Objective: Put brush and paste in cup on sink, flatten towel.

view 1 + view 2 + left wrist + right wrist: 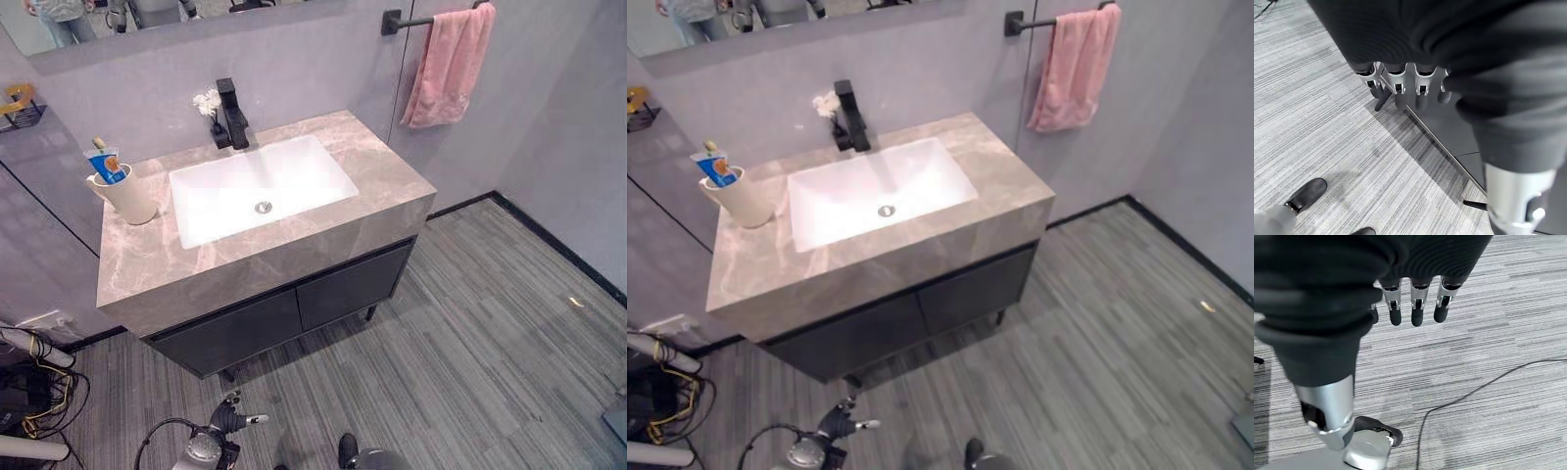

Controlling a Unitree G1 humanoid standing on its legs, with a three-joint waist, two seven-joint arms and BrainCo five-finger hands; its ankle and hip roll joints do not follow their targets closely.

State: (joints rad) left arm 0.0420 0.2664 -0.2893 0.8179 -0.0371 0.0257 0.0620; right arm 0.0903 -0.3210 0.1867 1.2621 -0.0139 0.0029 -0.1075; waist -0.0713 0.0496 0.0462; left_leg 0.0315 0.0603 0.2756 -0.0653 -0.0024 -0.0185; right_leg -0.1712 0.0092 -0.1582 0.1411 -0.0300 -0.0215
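Grey plank floor (470, 333) is seen nearest, both robot hands, left (1400, 85) and right (1415, 308), hanging relaxed and empty above it. Beyond, brush and paste (105, 164) stand in the cup (127, 196) on the marble worktop (294, 245) beside the sink (255, 186). Farthest, the pink towel (449, 67) is draped, bunched, on the wall rail (407, 22).
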